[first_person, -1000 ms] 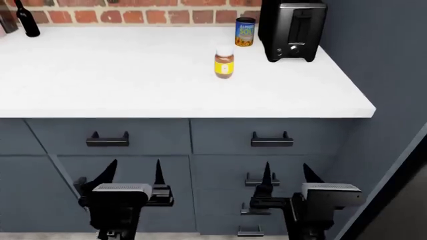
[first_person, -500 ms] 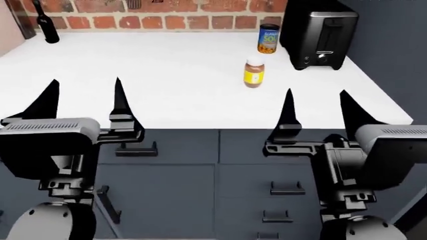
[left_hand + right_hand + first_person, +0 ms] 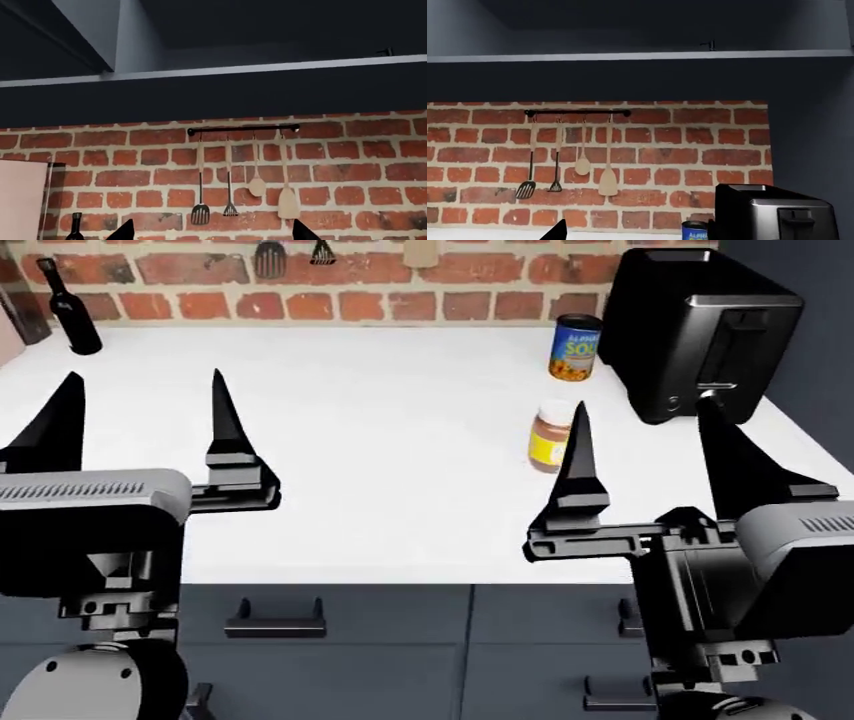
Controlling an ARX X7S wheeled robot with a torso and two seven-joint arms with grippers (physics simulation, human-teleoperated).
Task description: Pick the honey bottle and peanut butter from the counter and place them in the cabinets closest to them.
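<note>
Both grippers empty, fingers spread wide: left gripper (image 3: 140, 425) raised over the bare left part of the white counter (image 3: 360, 440), right gripper (image 3: 654, 470) raised at the counter's right front. Nothing grasped yet; step in hand judged as the reach for the first jar

Peanut butter (image 3: 549, 438), a small jar with white lid and yellow label, upright on the counter just beyond the right gripper's inner finger (image 3: 579, 455), partly hidden by it. To do well: bring the right gripper forward and down, fingers kept wide until they straddle the jar at mid-body, then close squarely; steer well clear of the black toaster (image 3: 701, 330) to the right

Honey bottle not identifiable for certain. Blue-and-yellow can (image 3: 577, 348) beside the toaster bears large letters, perhaps "SOU", too blurred to confirm. Jar label unreadable. Dark bottle (image 3: 74, 310) at far left against the brick wall, no legible writing
</note>
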